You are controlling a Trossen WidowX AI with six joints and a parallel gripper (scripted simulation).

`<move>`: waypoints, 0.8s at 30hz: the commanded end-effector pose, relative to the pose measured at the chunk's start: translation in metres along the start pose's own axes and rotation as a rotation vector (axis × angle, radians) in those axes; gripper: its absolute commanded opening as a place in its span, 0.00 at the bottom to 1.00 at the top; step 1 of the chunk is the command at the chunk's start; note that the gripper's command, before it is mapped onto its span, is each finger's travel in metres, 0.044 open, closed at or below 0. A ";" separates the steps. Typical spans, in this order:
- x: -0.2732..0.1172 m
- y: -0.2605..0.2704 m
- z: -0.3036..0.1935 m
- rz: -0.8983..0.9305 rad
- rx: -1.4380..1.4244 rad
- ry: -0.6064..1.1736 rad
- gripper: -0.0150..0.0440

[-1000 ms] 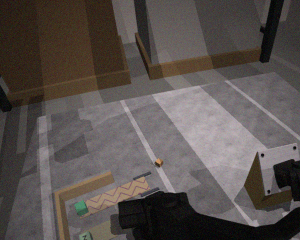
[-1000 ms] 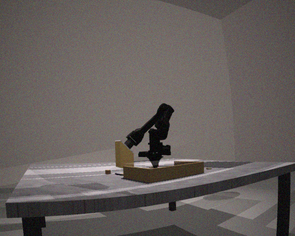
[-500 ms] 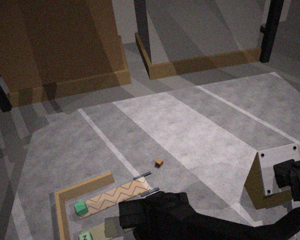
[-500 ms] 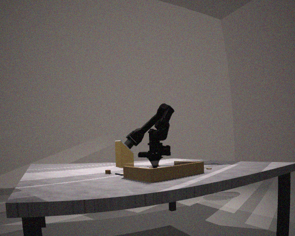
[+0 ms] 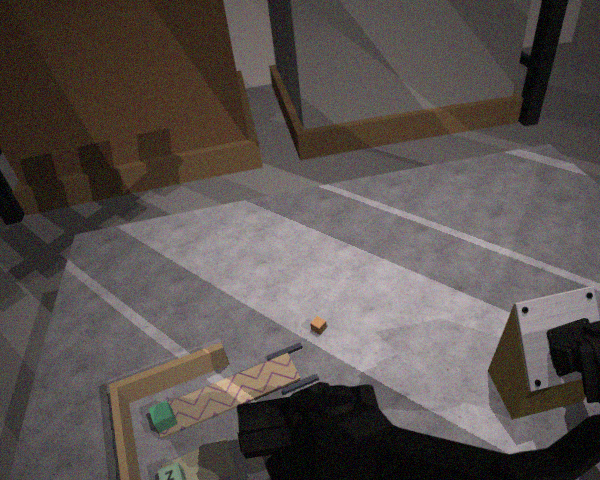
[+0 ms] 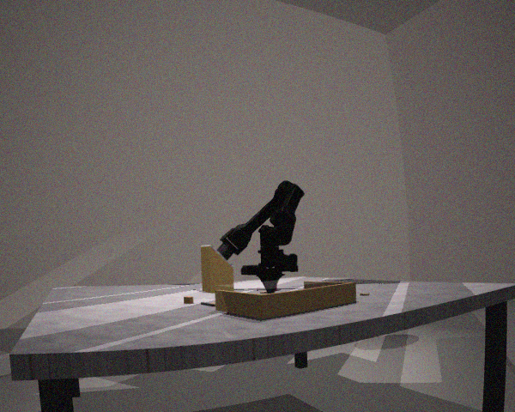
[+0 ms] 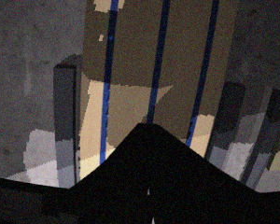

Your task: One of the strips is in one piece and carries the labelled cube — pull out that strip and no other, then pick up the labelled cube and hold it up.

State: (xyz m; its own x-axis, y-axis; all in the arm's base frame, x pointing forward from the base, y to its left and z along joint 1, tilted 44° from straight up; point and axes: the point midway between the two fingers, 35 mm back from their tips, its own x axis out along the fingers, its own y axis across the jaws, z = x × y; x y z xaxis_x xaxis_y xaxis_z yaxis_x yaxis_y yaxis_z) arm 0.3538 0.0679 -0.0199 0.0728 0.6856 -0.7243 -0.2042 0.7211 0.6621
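Shadow bands the grey worktop. The labelled cube, pale green with a dark letter, sits on a pale strip inside the wooden border. The tool, fingers together and empty, is low over a blue-lined strip; pressing there could drag the wrong one, if they differ.

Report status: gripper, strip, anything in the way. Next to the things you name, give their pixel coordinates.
Gripper (image 6: 271, 291) (image 7: 147, 133) shut, low over blue-lined strip (image 7: 131, 100). Zigzag strip (image 5: 248, 379) inside wooden frame (image 5: 163, 367) (image 6: 288, 305), unlabelled green cube (image 5: 163, 415) at its end. Arm (image 5: 331, 418) (image 6: 260, 216) hides part of the top view.
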 end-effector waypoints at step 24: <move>0.004 0.000 0.001 0.003 0.006 0.000 0.25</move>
State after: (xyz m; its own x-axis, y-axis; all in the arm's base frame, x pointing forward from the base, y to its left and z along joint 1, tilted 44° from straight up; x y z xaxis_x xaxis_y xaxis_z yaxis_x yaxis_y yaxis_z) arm 0.3545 0.0682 -0.0202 0.0758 0.6853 -0.7243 -0.2016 0.7219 0.6620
